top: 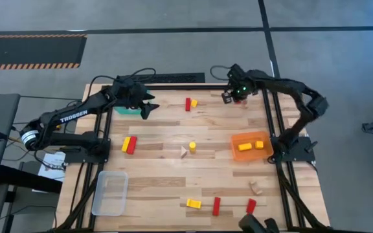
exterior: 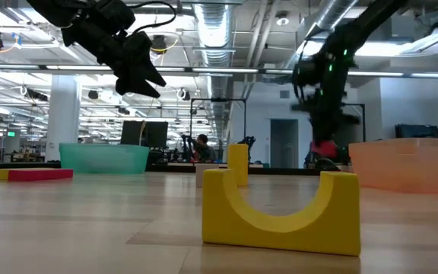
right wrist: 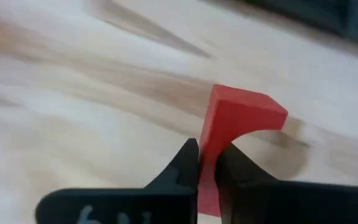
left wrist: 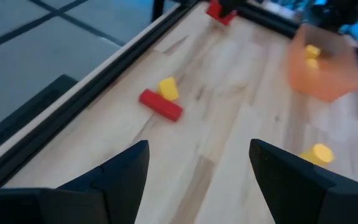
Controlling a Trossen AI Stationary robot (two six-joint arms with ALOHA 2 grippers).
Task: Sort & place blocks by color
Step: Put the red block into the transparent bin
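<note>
Right gripper [right wrist: 209, 167] at the far right corner of the table [top: 173, 175], fingers pinched tight on a red block [right wrist: 238, 121]. The block stands between the 2 fingertips and sticks up past them, with a curved cut in one side; its bottom edge is hidden, so I cannot tell whether it is touching the wood or just off it. In the low view the same red block [exterior: 323, 148] shows under the gripper, low to the table.

Left gripper [left wrist: 197, 174] hangs above the far left part of the table, fingers spread wide, nothing between them. It points toward a red bar [left wrist: 161, 104] with a yellow piece [left wrist: 168, 89] touching it, both lying flat near the far edge.

Trays:
- orange tray [top: 246, 138], right side, near of the right gripper: 2 yellow blocks inside.
- teal tray [top: 127, 110], far left, partly under the left arm: contents hidden.
- clear tray [top: 111, 192], near left: looks to hold nothing.

Judgement: the held block is red and the orange tray carries only yellow, so its home is likely across the table. The right arm alone has it; the carry leftward is long.
</note>
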